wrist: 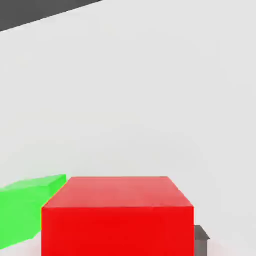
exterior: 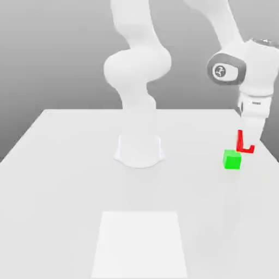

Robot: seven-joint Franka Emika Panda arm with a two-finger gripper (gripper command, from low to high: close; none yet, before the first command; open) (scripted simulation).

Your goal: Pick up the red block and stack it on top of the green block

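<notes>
I see my two-finger gripper [exterior: 245,146] clenched around the small glossy red cube [wrist: 117,215], holding it just above and beside the small plain green cube [exterior: 232,159] on the white table [exterior: 65,163].

Red block [wrist: 117,215] raised just beside green block [exterior: 232,159].

The white arm rises from its round base at the middle of the bench [exterior: 65,163], bulges into a thick elbow, then runs out of the exterior view's top. It comes back down on that view's right — wrist bent, hand pointing downward. The gripper [exterior: 246,143] hangs low over the bench's right side, its fingers drawn in tight on the red block [wrist: 117,215].
</notes>
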